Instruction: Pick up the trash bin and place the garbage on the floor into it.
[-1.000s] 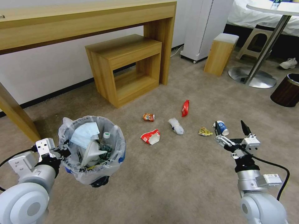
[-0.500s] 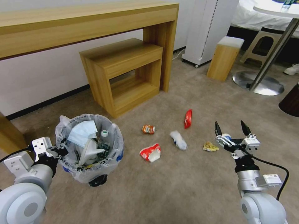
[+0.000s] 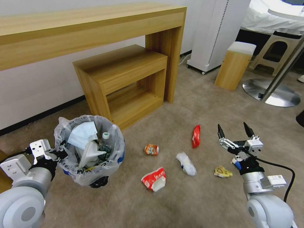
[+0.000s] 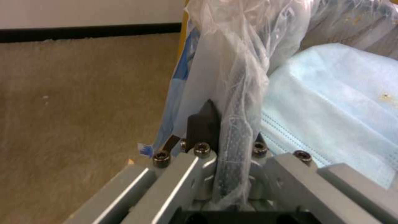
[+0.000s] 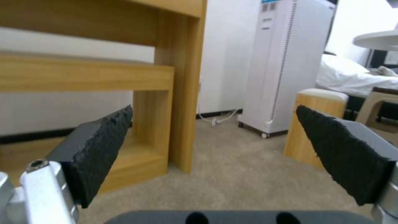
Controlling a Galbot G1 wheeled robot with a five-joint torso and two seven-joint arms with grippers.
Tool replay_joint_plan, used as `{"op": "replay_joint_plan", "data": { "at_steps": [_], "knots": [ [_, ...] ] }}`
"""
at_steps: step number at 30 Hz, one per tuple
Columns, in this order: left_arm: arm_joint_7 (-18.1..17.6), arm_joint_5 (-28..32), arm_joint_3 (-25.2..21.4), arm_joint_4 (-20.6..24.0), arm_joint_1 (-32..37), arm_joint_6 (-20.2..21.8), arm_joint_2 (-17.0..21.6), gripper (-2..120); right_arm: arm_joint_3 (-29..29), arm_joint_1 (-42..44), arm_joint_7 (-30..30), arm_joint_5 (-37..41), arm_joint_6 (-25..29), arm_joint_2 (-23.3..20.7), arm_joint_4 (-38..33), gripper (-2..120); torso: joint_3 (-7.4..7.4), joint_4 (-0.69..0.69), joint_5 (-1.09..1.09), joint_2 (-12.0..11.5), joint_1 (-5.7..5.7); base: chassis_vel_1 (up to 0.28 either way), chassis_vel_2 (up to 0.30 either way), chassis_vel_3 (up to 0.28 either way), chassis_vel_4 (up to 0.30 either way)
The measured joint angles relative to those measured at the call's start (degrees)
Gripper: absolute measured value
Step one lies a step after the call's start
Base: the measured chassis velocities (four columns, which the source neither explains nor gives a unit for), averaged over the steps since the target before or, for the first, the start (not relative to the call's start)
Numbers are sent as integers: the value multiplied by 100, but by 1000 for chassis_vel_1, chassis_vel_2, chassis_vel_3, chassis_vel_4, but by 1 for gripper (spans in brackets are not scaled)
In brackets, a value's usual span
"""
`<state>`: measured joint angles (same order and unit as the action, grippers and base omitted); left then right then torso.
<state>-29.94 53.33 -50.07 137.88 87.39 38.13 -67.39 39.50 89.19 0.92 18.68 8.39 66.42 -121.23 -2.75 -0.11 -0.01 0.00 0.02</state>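
Head view first. Mid-collection, by the look of it: trash bin (image 3: pixel 89 151) hanging low at the left, gripped at its near rim by the left end effector (image 3: pixel 60 154), clear of the floor (image 3: pixel 196 202) or barely so — hard to call. Already loaded with a pale-blue mask (image 3: pixel 83 134), a white slipper (image 3: pixel 90 153) and a green-labelled bottle (image 3: pixel 104 144). Still out on the beige carpet: crushed can (image 3: pixel 151 149), red-and-white cup (image 3: pixel 154 179), white wad (image 3: pixel 186 163), red wrapper (image 3: pixel 196 136), yellow wrapper (image 3: pixel 223 172). Right end effector (image 3: pixel 235 133) poised above the carpet, fingers spread wide and empty, yellow wrapper just beside and below its wrist. Next move, probably: drop onto the nearest piece, wrapper or wad, with the fingers straddling it and pressing close to the pile. Plenty of open carpet around the litter; low wooden shelf (image 3: pixel 122 80) and the long table (image 3: pixel 91 28) well back, wooden stool (image 3: pixel 235 65) and the chrome base (image 3: pixel 272 94) off to the far right, none crowding the reach.

Left wrist view. Clamped hard on the rim of the trash bin (image 4: pixel 232 161), crinkly liner (image 4: pixel 232 62) bunched between the fingers (image 4: pixel 203 124), mask (image 4: pixel 331 112) just beside them. Thin plastic in the pinch, so some risk of slipping or tearing under a swing.

Right wrist view. Black ribbed pads (image 5: pixel 104 149) wide apart, nothing between them, bare carpet ahead up to the table leg (image 5: pixel 182 93) and the white appliance (image 5: pixel 286 62). Clear lane down.
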Motion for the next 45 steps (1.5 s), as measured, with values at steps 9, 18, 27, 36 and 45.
{"op": "replay_joint_plan", "data": {
  "at_steps": [9,18,27,36,45],
  "knots": [
    [7,41,-45,42,54,8,-2,1,-208,135,-23,-258,-3,-110,150,100,2,0,2,0,0,-54,56,49,-54],
    [8,150,-171,123,102,21,3,1,-425,236,-25,-425,-126,-619,301,100,1,0,1,0,0,0,0,0,0],
    [4,147,-289,257,300,28,-83,1,-1315,-77,270,341,-990,-967,531,100,0,1,1,0,0,0,0,0,0],
    [-24,57,-328,397,406,35,-108,1,-2100,-451,-826,1176,-2546,-555,418,100,1,0,0,0,0,0,0,0,0],
    [-28,-138,-153,405,365,37,-215,1,-2872,-821,-1573,2381,-3424,-123,588,100,1,0,1,0,0,0,0,0,0]
  ]
}}
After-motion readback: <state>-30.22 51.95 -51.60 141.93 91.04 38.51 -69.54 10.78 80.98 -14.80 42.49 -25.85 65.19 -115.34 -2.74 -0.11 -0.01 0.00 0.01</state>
